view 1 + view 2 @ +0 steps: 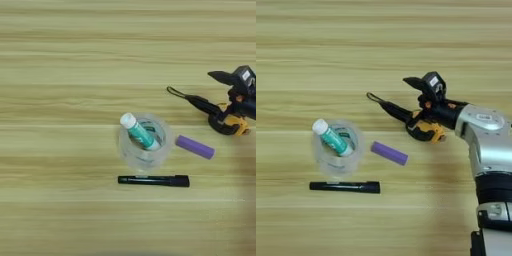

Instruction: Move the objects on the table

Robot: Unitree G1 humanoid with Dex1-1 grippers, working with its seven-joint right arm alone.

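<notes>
At the right of the wooden surface point(381, 45), the right gripper point(401, 97) sits over the yellow-black tape measure point(426, 131), its two black fingers spread wide: one points left on the far side, the other reaches left and slightly far along the surface, lying over the tape measure's black strap point(376, 98), whose loop shows past its tip. Whether the lower finger actually touches the strap or the case I cannot tell; nothing is pinched between the fingers.

Left of the tape measure lies the purple cylinder point(389, 153), flat, its long axis running from far-left to near-right. Further left, the teal glue stick point(332, 138) leans tilted inside the clear tape roll point(337, 152), its white cap pointing far-left. Nearer than the roll, the slim black marker point(345, 187) lies flat, long axis left to right.
</notes>
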